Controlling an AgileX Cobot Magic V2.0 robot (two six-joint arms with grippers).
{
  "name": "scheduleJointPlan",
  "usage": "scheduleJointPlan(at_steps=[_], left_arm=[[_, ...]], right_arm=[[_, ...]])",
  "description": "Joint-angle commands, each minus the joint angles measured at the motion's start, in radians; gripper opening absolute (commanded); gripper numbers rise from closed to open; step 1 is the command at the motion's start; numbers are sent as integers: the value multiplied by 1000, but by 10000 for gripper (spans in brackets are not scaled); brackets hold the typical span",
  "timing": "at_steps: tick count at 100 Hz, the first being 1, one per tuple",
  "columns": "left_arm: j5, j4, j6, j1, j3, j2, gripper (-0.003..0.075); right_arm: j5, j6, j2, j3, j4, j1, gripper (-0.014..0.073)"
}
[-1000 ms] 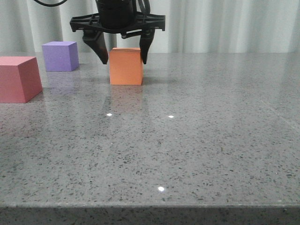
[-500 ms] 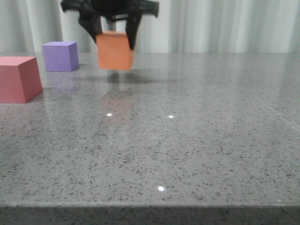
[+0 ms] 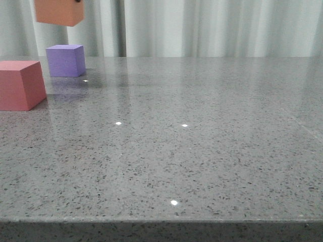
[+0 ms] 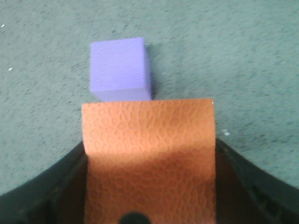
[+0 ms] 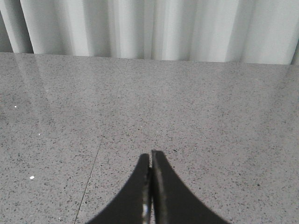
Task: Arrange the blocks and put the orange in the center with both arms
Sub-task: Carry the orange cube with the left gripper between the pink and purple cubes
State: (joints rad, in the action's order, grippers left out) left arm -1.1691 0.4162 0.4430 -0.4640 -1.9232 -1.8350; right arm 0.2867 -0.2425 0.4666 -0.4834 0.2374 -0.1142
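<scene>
The orange cube (image 3: 59, 12) hangs in the air at the top left of the front view, above and just left of the purple cube (image 3: 65, 60). The left gripper itself is out of the front view. In the left wrist view the left gripper (image 4: 148, 140) is shut on the orange cube (image 4: 149, 154), with the purple cube (image 4: 119, 69) on the table beyond it. The red-pink cube (image 3: 20, 84) sits at the left edge, nearer than the purple one. My right gripper (image 5: 151, 156) is shut and empty over bare table.
The grey speckled table (image 3: 202, 141) stretches across the front view to its near edge. White curtains (image 3: 212, 27) hang behind the far edge.
The left gripper closed on the orange cube, lifted it off the table and carried it up and to the left, over the purple cube. The other cubes stayed put.
</scene>
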Motion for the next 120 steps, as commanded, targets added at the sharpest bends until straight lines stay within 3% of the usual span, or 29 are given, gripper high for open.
scheduleJointPlan(at_steps=[1, 38, 120], left_arm=[[82, -27, -29, 39, 35, 80, 283], [266, -139, -84, 169, 243, 119, 283], [476, -190, -86, 174, 399, 119, 283]], right_arm=[[-69, 1, 3, -25, 19, 6, -68], [-69, 1, 3, -25, 19, 6, -68], [-69, 1, 3, -25, 19, 6, -68]])
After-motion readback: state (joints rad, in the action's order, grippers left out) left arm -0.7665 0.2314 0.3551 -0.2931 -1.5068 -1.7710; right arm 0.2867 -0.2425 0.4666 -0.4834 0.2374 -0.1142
